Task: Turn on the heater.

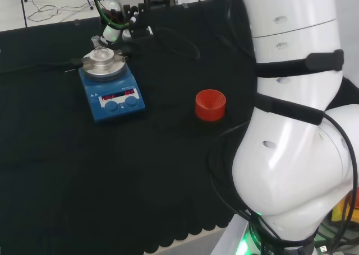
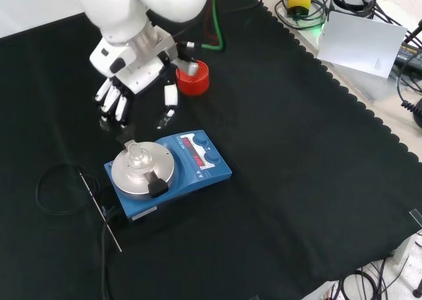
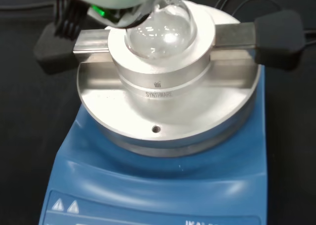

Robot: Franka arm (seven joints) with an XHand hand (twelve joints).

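Black cloth (image 2: 277,181) bears one heater (image 2: 173,170), one flask (image 2: 137,157), one red stand (image 2: 193,77).

Black cloth (image 2: 316,168), cable-strewn pale floor (image 1: 45,8)

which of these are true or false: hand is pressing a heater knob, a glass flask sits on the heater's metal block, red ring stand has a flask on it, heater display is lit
The hand is pressing a heater knob: false; it hovers beside the heater, fingers relaxed, touching nothing.
A glass flask sits in the metal block: true.
The red ring stand carries a flask: false; it stands bare.
The heater's display shows red lit digits: true.
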